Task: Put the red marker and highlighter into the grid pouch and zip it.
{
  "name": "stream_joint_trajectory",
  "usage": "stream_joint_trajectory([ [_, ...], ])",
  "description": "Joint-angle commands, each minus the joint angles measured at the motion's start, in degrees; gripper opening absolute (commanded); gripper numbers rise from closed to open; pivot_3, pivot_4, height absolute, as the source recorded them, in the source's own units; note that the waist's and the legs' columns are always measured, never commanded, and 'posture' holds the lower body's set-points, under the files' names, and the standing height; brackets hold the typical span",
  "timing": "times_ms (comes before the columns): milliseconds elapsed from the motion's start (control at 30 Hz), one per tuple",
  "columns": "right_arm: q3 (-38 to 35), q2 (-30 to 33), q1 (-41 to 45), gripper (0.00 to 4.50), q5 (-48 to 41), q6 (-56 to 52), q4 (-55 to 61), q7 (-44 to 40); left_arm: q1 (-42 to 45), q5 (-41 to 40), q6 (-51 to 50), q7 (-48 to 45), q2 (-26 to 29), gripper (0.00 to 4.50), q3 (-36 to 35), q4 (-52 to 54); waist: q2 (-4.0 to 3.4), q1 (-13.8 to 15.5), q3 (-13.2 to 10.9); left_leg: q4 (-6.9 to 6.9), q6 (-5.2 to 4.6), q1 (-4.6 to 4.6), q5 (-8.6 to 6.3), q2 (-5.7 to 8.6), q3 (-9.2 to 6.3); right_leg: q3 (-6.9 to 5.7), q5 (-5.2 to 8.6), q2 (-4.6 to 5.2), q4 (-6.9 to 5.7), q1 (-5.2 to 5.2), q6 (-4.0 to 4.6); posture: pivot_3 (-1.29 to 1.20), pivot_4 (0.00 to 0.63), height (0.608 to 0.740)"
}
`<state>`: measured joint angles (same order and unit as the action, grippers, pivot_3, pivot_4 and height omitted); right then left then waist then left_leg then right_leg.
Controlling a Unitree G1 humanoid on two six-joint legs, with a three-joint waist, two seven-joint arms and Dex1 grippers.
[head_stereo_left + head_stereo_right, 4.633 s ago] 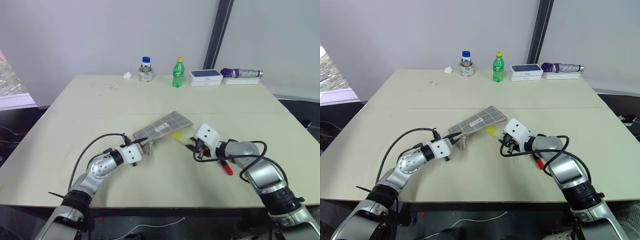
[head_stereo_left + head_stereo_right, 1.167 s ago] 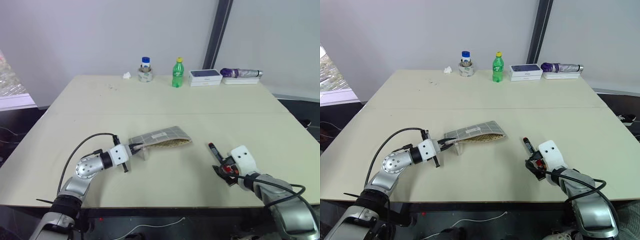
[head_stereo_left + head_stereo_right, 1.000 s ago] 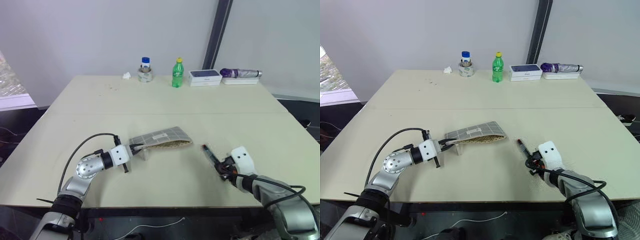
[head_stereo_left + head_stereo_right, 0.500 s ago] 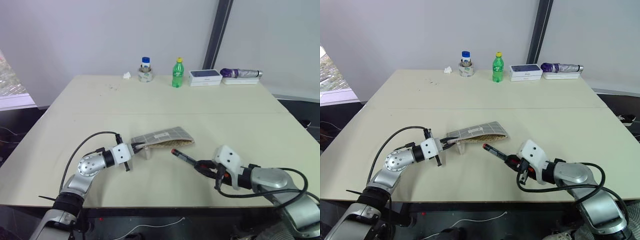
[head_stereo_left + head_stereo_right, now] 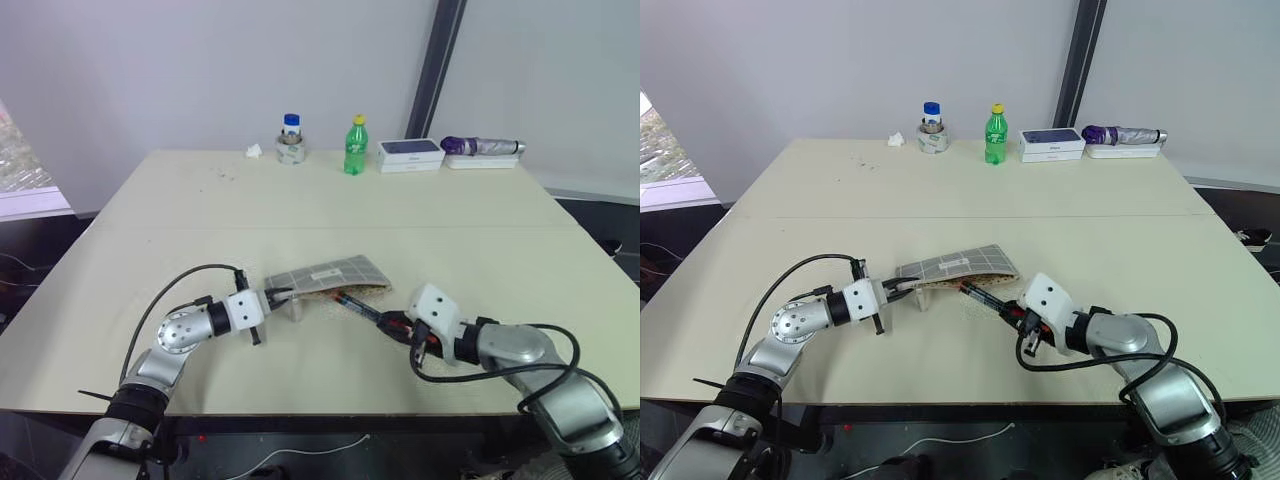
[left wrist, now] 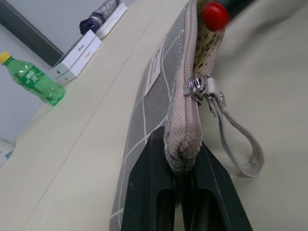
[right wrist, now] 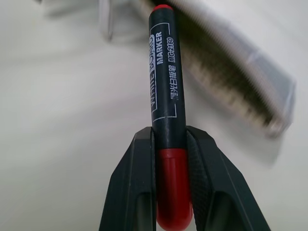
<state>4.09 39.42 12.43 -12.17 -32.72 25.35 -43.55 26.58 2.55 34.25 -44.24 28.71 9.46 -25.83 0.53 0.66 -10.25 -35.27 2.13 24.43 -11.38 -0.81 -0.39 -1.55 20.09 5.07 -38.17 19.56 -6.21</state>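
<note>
The right gripper (image 5: 1012, 312), clamping the red marker (image 5: 985, 297), has swung it to the pouch (image 5: 958, 266) mouth; the left gripper (image 5: 268, 297) pinches the pouch's end; insertion looks imminent.

Woven cloth grid pouch (image 6: 159, 82), metal zip

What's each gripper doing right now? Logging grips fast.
Left gripper: shut on the grid pouch.
Right gripper: shut on the red marker.

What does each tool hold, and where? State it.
Left tool: shut on the pouch's end corner, at the zipper edge. Right tool: the marker, gripped where barrel meets red cap, far tip at the pouch's mouth.
</note>
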Motion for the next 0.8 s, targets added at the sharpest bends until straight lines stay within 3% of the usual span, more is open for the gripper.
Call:
stream_joint_trajectory([
  [33,-1.09,-0.73,2.0,0.33,-0.24,0.7,0.09,1.19,0.77,-0.41,1.29,0.19,-0.03,0.0,-0.18,2.18,0.0,-0.01,0.0,0.0,0.0,0.0,0.0,0.0,0.0,0.0,0.0,0.0,0.0,0.0,0.0,0.0,0.15,0.74],
  [400,7.43,1.8,7.31,0.33,10.11,9.84,-5.25,-0.15,1.51,-0.78,1.01,-0.25,-0.39,0.0,0.57,3.5,0.0,-0.1,0.0,0.0,0.0,0.0,0.0,0.0,0.01,0.0,0.0,0.0,-0.01,0.02,0.0,0.0,0.15,0.74],
  [567,15.53,-1.01,16.16,0.33,18.28,21.07,-11.48,-1.13,3.07,0.13,0.74,-1.3,-0.32,0.0,1.43,3.42,0.0,-0.4,0.0,0.01,0.01,0.0,0.01,0.01,0.01,0.01,0.0,-0.01,-0.02,0.06,0.0,0.0,0.15,0.74],
  [800,20.12,-2.87,19.31,0.33,27.62,31.45,-18.68,0.14,3.69,-0.13,0.64,-2.29,0.62,0.0,1.31,4.03,0.0,-0.22,0.0,-0.01,0.02,0.04,0.01,0.02,0.03,0.01,0.0,-0.01,0.01,0.06,0.0,0.0,0.15,0.74],
])
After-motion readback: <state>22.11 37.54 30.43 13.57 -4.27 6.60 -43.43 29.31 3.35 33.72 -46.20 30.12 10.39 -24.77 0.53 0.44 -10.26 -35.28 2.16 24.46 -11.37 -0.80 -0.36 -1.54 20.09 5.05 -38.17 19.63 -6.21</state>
